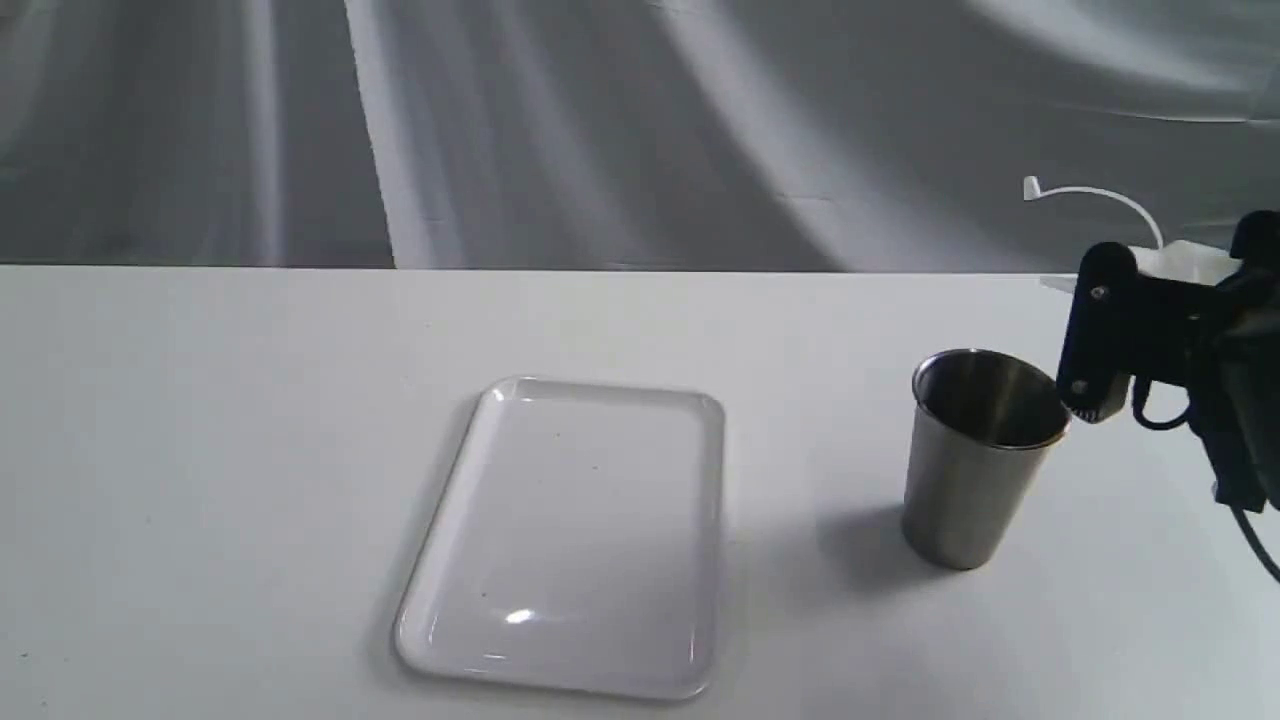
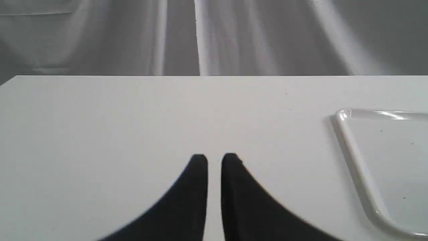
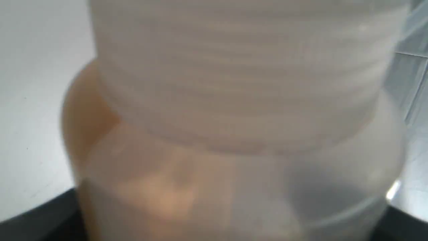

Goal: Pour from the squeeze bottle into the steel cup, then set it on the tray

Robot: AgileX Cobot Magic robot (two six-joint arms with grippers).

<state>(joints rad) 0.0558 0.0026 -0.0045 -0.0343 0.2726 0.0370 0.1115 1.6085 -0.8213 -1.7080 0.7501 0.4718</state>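
The steel cup stands upright on the table at the right. My right gripper hovers just right of the cup's rim, shut on the squeeze bottle. The black fingers hide most of the bottle. Its white top leans toward the cup, and its thin cap strap arcs up to the left. In the right wrist view the squeeze bottle fills the frame, with amber liquid pooled on one side. The white tray lies flat in the middle with nothing on it. My left gripper is shut over bare table, well to the left of the tray.
The white table ends at a far edge in front of a grey draped cloth backdrop. My right arm's black body and cable hang at the exterior view's right edge.
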